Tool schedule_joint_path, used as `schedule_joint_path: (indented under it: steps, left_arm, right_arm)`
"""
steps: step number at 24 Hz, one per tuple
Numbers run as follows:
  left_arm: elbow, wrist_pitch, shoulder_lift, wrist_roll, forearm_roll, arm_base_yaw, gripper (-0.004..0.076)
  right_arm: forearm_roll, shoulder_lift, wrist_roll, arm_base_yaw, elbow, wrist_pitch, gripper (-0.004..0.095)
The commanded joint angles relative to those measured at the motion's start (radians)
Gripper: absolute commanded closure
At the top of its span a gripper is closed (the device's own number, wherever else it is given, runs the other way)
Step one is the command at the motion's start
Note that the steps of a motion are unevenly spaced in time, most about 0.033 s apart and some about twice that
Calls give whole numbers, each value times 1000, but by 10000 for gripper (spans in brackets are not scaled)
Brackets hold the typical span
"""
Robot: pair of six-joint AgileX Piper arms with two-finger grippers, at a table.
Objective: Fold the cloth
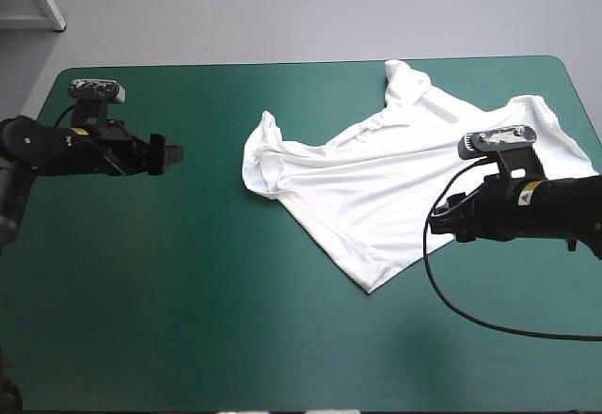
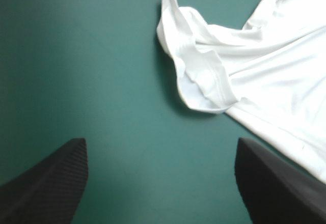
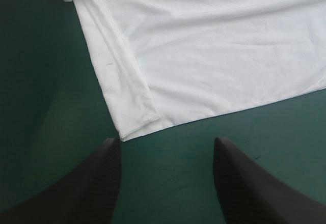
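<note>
Folding not begun; shirt [image 1: 376, 188] lay askew

Left hand [image 1: 174, 153] hovered released over bare desk [image 1: 188, 292], empty and apart from the cloth. Nearest it lay a bunched hem corner, its edge curled up. The shirt sprawled skewed across the desk's right half, wrinkled, a hem corner [image 3: 135, 127] pointing toward the near edge. It looked light, soft and limp, likely to sag and slide on the desk; corners and hem seemed the best holds. Right hand [image 3: 165, 142], also released and empty, hung just short of that corner. Nothing else stood in the way.
</note>
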Motion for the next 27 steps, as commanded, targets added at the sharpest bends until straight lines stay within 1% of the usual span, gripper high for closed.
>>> schedule_joint_path:
  steps: [1,2,3,4,5,8,12,16,20,27]
  left_arm:
    - [-105,-103,97,55,-105,-68,150]
    - [-135,-110,139,55,-100,-97,150]
    - [-205,-128,208,48,-74,-140,150]
    - [-234,-135,238,43,-67,-157,150]
    - [-312,-153,315,34,-67,-192,150]
    - [-469,-193,467,-5,-62,-228,150]
    - [-661,-197,665,-52,-26,-238,150]
    - [-729,-202,754,-52,-26,-245,150]
    - [-756,-236,822,-43,-24,-255,150]
    - [-762,-284,891,-23,-28,-290,150]
  right_arm:
    - [15,-15,-27,4,-23,-19,395]
    - [17,-15,-29,4,-19,-19,395]
    - [30,-15,-45,4,-8,-19,395]
    - [32,-15,-47,6,2,-19,395]
    - [32,-15,-49,18,27,-19,395]
    - [43,-15,-45,59,125,-26,395]
    - [69,-15,-36,151,262,-125,395]
    - [67,-15,-30,217,296,-172,395]
    - [65,-15,-30,263,298,-197,395]
    - [65,-15,-30,281,298,-206,395]
